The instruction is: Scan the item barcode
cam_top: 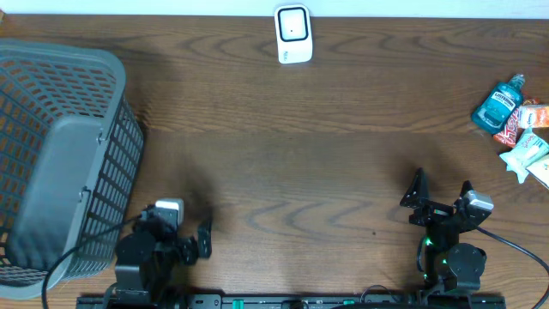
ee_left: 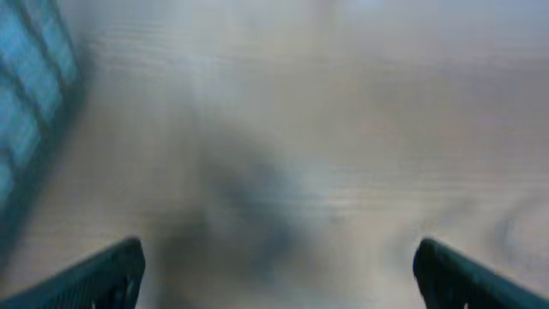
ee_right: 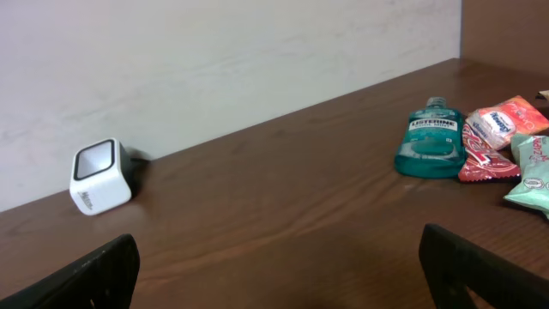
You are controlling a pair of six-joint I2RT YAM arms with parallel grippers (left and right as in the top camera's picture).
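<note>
A white barcode scanner (cam_top: pixel 292 34) stands at the table's far edge, also seen at the left of the right wrist view, scanner (ee_right: pixel 101 177), window facing up. The items lie at the far right: a teal mouthwash bottle (cam_top: pixel 498 104) (ee_right: pixel 431 137) and snack packets (cam_top: pixel 525 120) (ee_right: pixel 502 129). My right gripper (cam_top: pixel 442 190) (ee_right: pixel 279 270) rests near the front edge, open and holding nothing, well short of the items. My left gripper (cam_top: pixel 184 233) (ee_left: pixel 279 275) sits open at the front left over bare wood, its view blurred.
A large grey mesh basket (cam_top: pixel 60 154) fills the left side, close beside the left arm; its wall shows at the left edge of the left wrist view (ee_left: pixel 26 103). A pale green packet (cam_top: pixel 525 153) (ee_right: pixel 532 176) lies nearest the right edge.
</note>
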